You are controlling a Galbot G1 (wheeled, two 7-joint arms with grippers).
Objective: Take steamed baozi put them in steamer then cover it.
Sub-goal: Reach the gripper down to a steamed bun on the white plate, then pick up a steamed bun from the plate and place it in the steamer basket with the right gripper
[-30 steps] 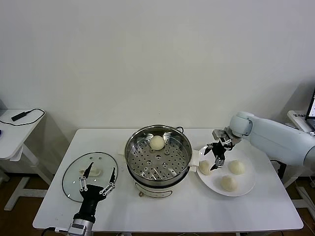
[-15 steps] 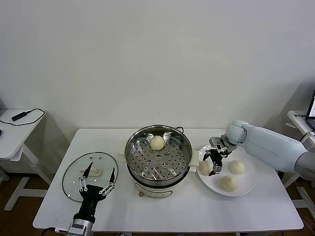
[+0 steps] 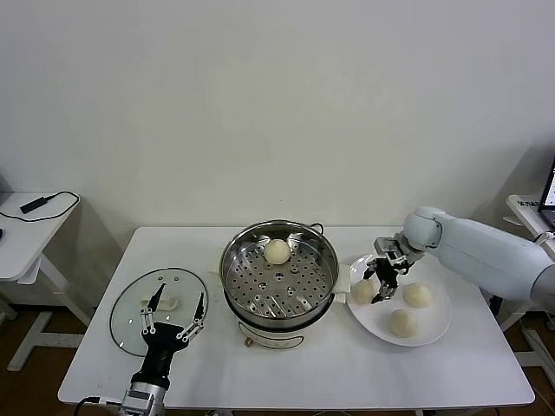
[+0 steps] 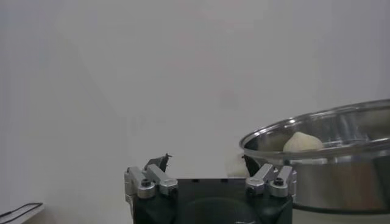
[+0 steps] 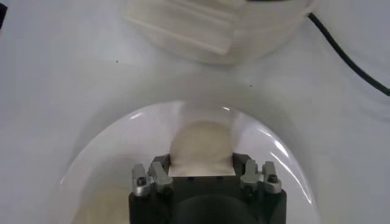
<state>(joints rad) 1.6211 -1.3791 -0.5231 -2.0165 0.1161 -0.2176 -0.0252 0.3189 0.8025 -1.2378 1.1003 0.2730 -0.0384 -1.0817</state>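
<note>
Right gripper [image 3: 379,281] fingers pinch the plate's [image 3: 429,329] baozi [image 5: 201,146] nearest the steamer [image 3: 278,271]; the steamer lies just beside. Left gripper [image 3: 173,315], fingers spread, hangs over the lid [image 3: 130,321] to the left of the steamer.

No text, label, brand, number or sign can be read anywhere in these views.
</note>
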